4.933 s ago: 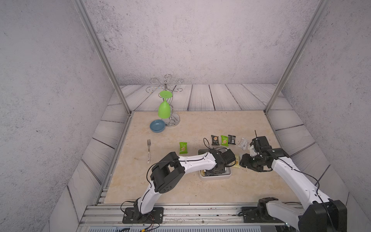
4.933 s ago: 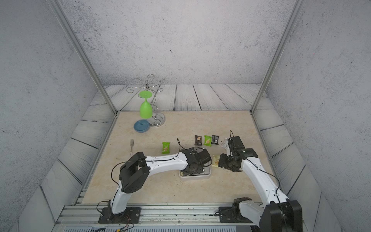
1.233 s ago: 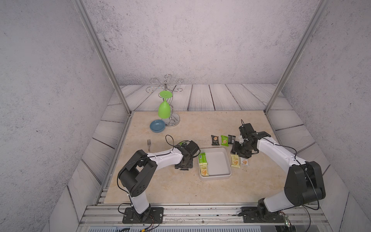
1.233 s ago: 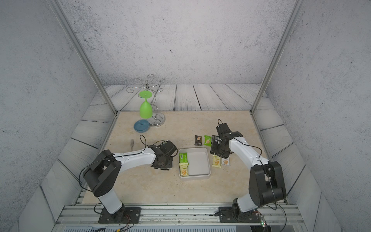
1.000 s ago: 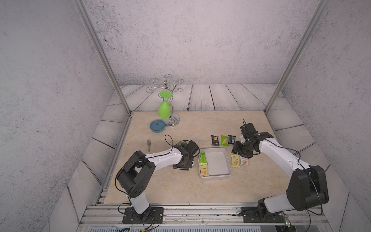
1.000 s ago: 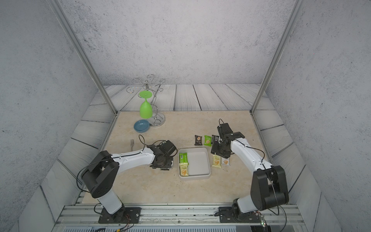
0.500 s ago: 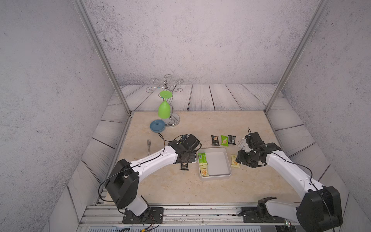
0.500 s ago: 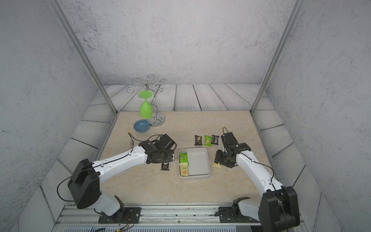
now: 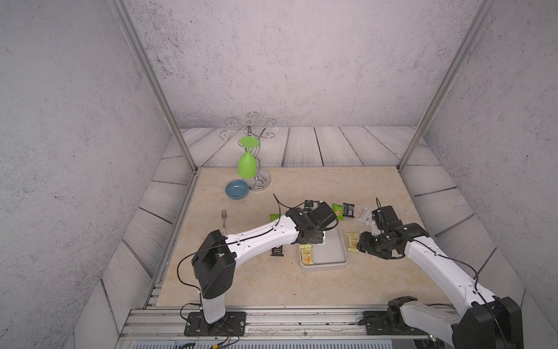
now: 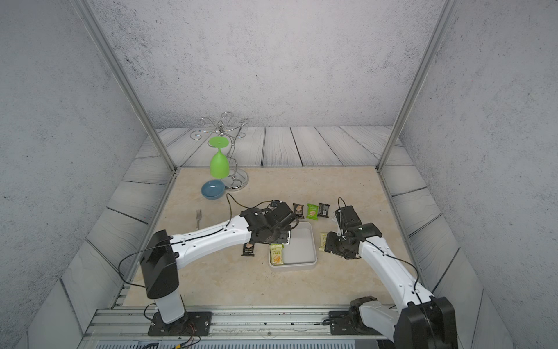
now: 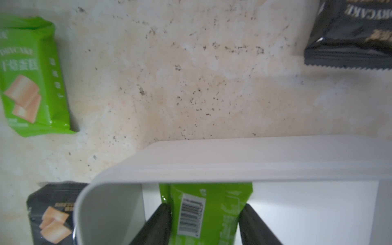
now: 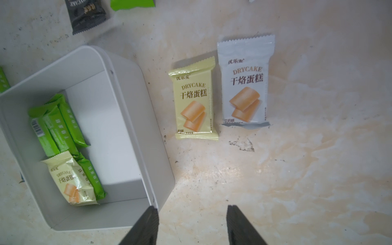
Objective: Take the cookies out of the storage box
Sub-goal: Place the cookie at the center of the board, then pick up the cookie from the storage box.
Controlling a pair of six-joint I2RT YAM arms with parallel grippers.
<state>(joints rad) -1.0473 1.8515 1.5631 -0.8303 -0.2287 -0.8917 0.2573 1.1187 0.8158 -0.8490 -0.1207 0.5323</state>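
Hovering with the open left claw above a glossy green cookie packet, barcode up, inside the storage box by its rounded corner. Holding the right claw released, empty, just outside the box wall. Probably about to pick: next, pinch and lift over the low white plastic rim. Also inside: a crinkly pale yellow packet, more green ones.

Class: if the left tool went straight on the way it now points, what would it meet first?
Most likely the green packet lying in the storage box; it sits straight ahead of the left tool, beyond its spread jaws, though depth is unclear.
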